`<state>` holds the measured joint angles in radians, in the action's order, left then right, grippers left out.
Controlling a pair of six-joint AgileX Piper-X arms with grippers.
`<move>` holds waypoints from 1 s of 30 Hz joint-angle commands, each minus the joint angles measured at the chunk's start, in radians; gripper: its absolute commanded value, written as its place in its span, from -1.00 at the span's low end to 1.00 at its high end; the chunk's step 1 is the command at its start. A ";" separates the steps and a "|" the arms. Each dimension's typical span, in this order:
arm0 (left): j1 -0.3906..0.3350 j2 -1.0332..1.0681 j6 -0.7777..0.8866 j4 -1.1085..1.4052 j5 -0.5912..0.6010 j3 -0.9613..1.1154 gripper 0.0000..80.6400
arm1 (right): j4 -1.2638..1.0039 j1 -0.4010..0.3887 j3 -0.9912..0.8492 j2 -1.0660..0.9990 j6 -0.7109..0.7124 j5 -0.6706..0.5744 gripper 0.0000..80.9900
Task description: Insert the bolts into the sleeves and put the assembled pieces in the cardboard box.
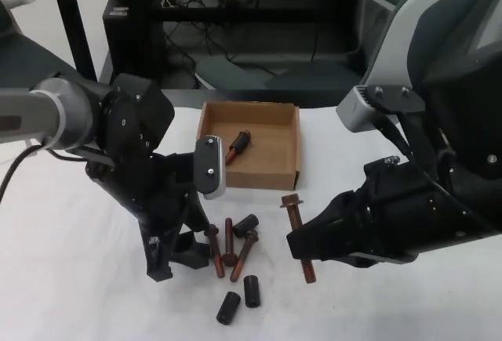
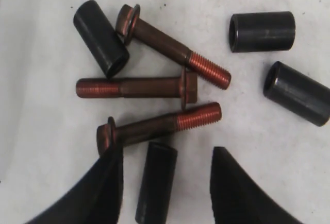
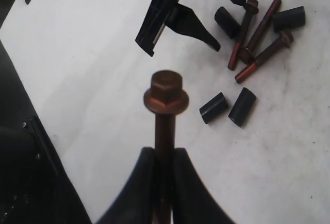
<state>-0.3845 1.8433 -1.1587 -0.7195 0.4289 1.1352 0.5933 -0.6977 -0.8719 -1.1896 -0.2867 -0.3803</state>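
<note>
Hardware lies loose on the white bench cover (image 1: 70, 294), just on the arms' side of the cardboard box (image 1: 298, 157): three copper-coloured loose bolts (image 2: 134, 87) bunched together, with four black sleeves around them. One sleeve (image 2: 100, 38) lies just beside a bolt head on the box side of the bunch. Two more sleeves (image 2: 262, 31) lie side by side, farther from the box than the bolts. The fourth sleeve (image 2: 154, 183) lies beneath the left arm.

The box is open-topped and holds one assembled piece (image 1: 238, 145), a bolt seated in a dark sleeve, lying on its floor. Beyond the box stands a dark equipment frame (image 1: 259, 51) hung with cables. In the high view the left arm's wrist housing (image 1: 210, 167) overlaps the box's near left corner, and the right arm's bulk stands off the box's right side.

The left gripper (image 2: 165, 154) hangs low over the bunch with its fingers spread wide and nothing grasped. The fourth sleeve lies between them; whether either finger touches it cannot be told. One finger (image 2: 98, 183) covers part of a bolt head.

The right gripper (image 3: 164, 152) is clenched on the shank of the held bolt (image 3: 166, 92), whose flanged head sticks out past the fingertips. In the high view this bolt is near the box's near right corner, outside the box, head toward the box and threaded end away from it.
</note>
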 commanded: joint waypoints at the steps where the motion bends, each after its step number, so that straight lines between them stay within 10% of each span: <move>1: 0.002 0.003 0.005 -0.012 -0.002 0.011 0.38 | -0.010 0.002 -0.003 0.012 0.009 -0.008 -1.00; 25: -0.008 0.083 -0.029 -0.001 -0.070 0.011 0.38 | -0.010 0.002 -0.003 0.012 0.009 -0.008 -1.00; 30: -0.008 0.083 -0.029 -0.005 -0.075 0.011 -0.37 | -0.012 0.002 -0.003 0.012 0.009 -0.008 -1.00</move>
<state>-0.3871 1.9076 -1.1835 -0.7269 0.3957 1.1472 0.5920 -0.6977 -0.8719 -1.1896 -0.2867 -0.3803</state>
